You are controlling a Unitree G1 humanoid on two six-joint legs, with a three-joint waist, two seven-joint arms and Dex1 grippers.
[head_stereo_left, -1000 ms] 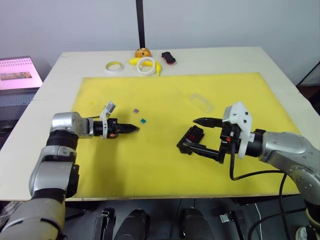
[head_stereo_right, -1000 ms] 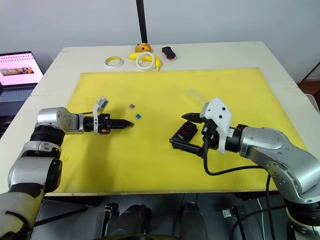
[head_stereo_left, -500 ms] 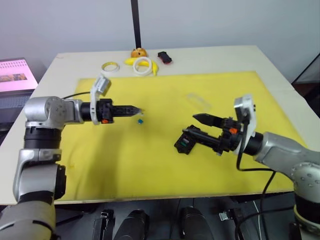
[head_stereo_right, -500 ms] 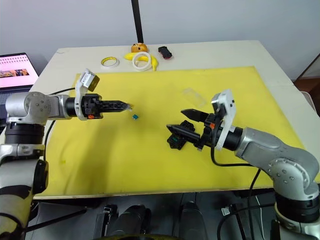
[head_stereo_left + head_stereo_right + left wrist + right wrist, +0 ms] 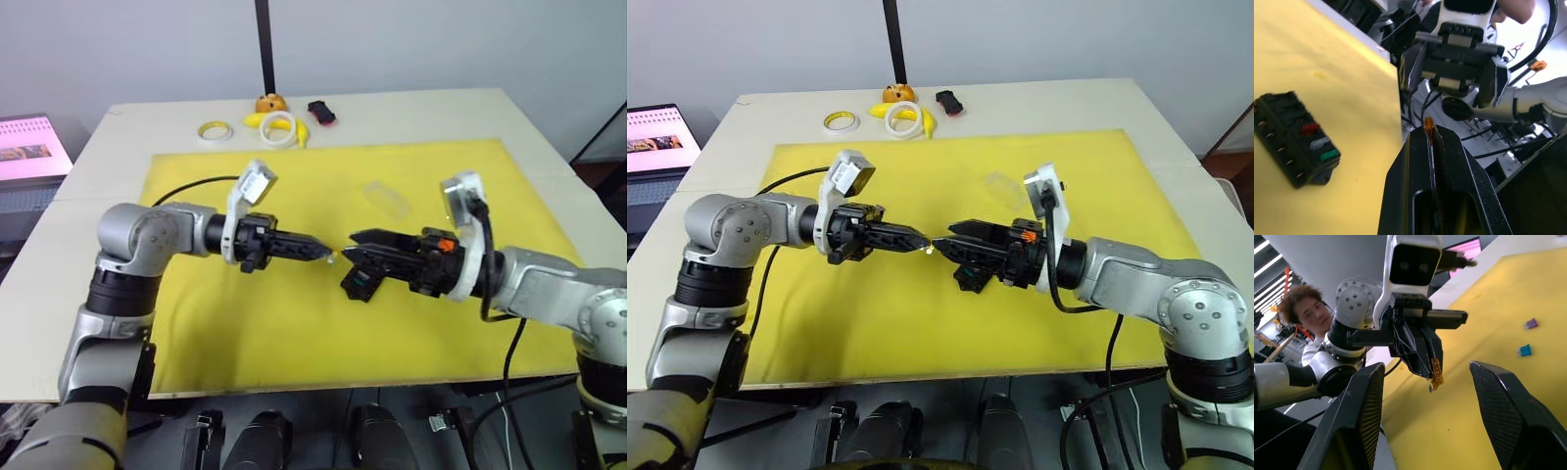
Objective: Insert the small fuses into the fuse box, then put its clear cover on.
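Pale table (image 5: 549, 127), big yellow mat (image 5: 265, 333) laid across it.
On the mat we've got the fuse box (image 5: 361, 283) near the middle, the clear cover (image 5: 389, 197) further back, and a blue fuse (image 5: 1524, 350) and a purple fuse (image 5: 1531, 323) lying loose. At the table's far edge we see two tape rings (image 5: 213, 130), a banana (image 5: 307, 134), a small black and red car (image 5: 320, 112).

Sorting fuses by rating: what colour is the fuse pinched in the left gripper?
Orange; the fuse in the left gripper shows best in the right wrist view.
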